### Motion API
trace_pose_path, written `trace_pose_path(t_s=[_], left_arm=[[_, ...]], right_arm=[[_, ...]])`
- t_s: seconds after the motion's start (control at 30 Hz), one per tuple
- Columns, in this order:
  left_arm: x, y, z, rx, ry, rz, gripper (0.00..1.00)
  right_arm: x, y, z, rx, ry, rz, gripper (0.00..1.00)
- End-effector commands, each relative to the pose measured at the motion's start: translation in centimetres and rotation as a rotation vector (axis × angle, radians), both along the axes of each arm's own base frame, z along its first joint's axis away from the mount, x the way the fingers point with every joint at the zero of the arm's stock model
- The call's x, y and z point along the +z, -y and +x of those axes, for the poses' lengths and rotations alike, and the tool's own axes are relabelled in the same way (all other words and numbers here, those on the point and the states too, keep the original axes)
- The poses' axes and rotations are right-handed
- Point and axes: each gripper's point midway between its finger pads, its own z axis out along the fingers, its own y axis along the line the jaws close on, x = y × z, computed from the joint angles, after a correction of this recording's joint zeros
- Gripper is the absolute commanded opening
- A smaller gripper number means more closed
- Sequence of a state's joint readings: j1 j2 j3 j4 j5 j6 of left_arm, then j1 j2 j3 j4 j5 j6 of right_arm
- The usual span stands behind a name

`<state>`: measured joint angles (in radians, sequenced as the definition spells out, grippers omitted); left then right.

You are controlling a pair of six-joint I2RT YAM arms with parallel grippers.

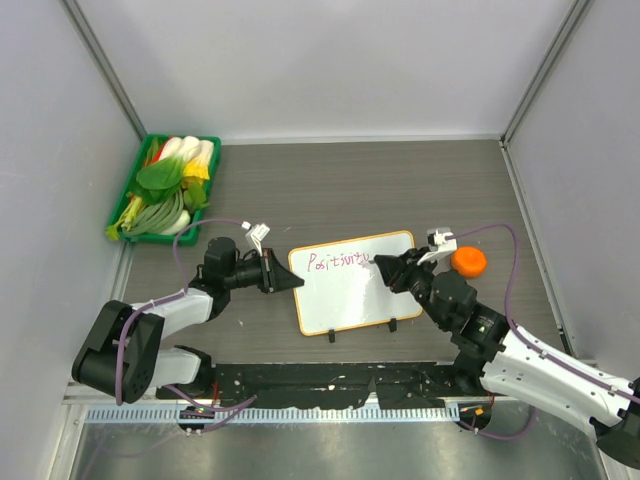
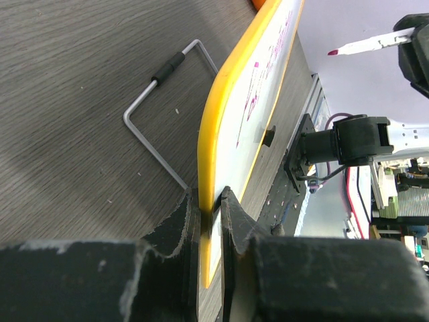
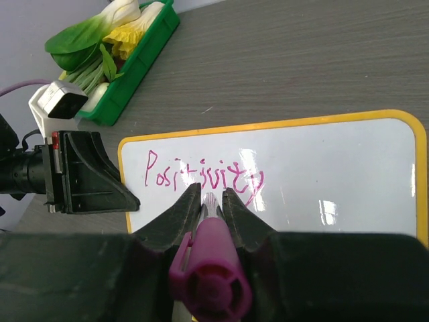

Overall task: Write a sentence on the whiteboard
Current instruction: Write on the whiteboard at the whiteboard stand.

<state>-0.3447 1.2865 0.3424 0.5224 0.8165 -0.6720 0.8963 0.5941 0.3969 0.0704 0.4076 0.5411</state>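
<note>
Now the board (image 1: 350,285) sits mid-frame in the top view on the surface (image 1: 450,190). The left pincer (image 2: 211,208) is clamped on its left edge, and the right pincer (image 3: 211,201) is clamped on a purple marker (image 3: 209,275), tip near the word's end. Best to hold the board steady, press lightly, and start a fresh line beneath. The sentence (image 3: 201,178) reads only "Positivity"; no brand shows.

- Green tray (image 3: 144,55) of leafy vegetables (image 1: 165,178): well beyond the left jaws.
- Orange round thing (image 1: 468,261): just beside the right jaws.
- Bent wire stand (image 2: 167,67): on the worktop (image 1: 400,190), near the left jaws.
</note>
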Motion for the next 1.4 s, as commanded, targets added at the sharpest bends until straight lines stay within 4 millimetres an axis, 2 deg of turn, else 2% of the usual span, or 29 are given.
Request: trace_pose_path(t_s=[0.0,0.3,0.57,0.63,0.8,1.13,1.27,1.37], left_arm=[[-2.1,-1.0,0.7,0.058,0.002,0.092,0.0],[-2.1,-1.0,0.7,0.062,0.001,0.093,0.0],[-2.2,-1.0,0.8,0.059,-0.002,0.094,0.0],[-2.2,-1.0,0.8,0.06,-0.004,0.094,0.0],[-2.2,-1.0,0.8,0.059,-0.004,0.094,0.0],[-2.2,-0.9,0.8,0.059,-0.002,0.095,0.0],[-2.2,-1.0,0.8,0.061,-0.004,0.094,0.0],[-2.3,-1.0,0.9,0.06,-0.004,0.095,0.0]], right_arm=[[3.8,0.1,0.5,-0.01,0.074,0.031,0.01],[4.1,1.5,1.1,-0.039,0.086,-0.026,0.01],[4.1,1.4,2.6,0.044,0.052,-0.016,0.01],[4.2,1.9,3.0,0.042,0.049,-0.01,0.01],[4.1,1.7,3.2,0.083,0.037,-0.011,0.01],[4.3,2.4,3.4,0.054,0.052,-0.018,0.01],[4.7,4.0,3.8,-0.026,0.074,-0.044,0.01],[5.0,4.3,3.9,-0.038,0.087,-0.055,0.01]])
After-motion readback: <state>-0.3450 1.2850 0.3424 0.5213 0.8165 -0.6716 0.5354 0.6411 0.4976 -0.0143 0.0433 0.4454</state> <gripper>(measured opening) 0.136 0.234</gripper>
